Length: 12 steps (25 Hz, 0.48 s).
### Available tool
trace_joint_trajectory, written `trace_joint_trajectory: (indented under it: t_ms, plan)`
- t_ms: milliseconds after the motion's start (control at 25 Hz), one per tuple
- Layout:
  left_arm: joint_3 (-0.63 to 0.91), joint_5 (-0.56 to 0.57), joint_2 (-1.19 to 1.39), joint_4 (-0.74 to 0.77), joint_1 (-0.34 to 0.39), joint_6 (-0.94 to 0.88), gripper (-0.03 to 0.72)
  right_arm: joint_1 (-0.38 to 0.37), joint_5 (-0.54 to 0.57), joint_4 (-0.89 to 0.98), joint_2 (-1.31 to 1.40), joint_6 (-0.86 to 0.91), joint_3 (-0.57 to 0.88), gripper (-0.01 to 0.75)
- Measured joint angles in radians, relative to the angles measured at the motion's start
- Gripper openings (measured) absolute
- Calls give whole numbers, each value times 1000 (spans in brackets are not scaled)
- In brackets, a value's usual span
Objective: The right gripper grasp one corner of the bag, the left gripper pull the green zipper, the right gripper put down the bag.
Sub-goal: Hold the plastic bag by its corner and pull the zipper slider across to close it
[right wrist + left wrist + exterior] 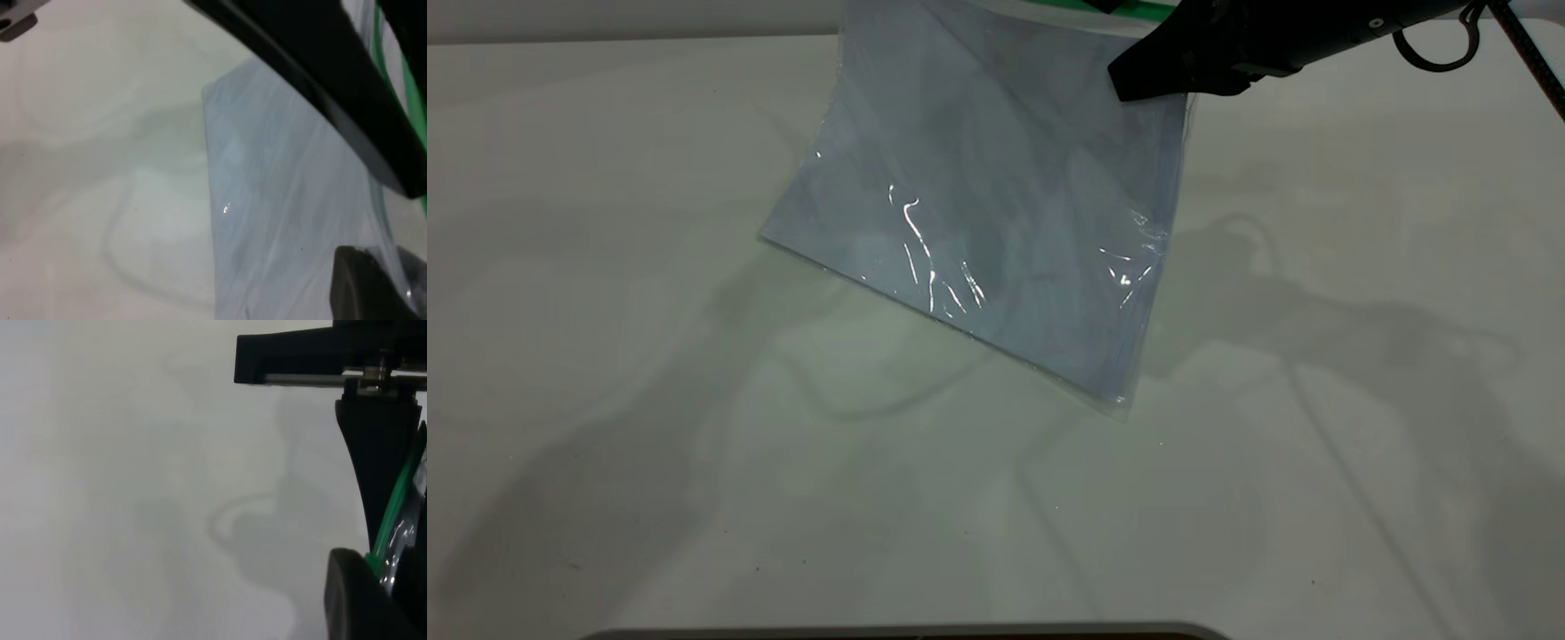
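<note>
Exterior view: bag (pixel 996 204) hanging tilted, lower edge clear of the desk (pixel 605 400).
Right gripper (pixel 1138 80): fingers clamped on the bag's top corner.
Left gripper (pixel 380 567): fingers closing on the green zipper (pixel 393 513) near that corner.
Step, judged: closing the left gripper on the zipper.
Advice: pull straight along the strip, away from the corner, keeping the bag taut.

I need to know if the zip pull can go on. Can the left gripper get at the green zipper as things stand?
Probably yes. In the left wrist view the green zipper runs between the fingers of the left gripper, so it seems already on it. The right gripper holds the bag lifted by its top corner.
</note>
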Motion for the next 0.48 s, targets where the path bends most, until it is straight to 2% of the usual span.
trace_joint_trajectory:
  t_ms: [280, 480]
  plan:
    - [0, 3, 0, 0, 0, 0, 175, 0, 0, 0, 0, 0, 0, 35]
    - [0, 3, 5, 0, 0, 0, 224, 0, 1, 0, 0, 0, 0, 35]
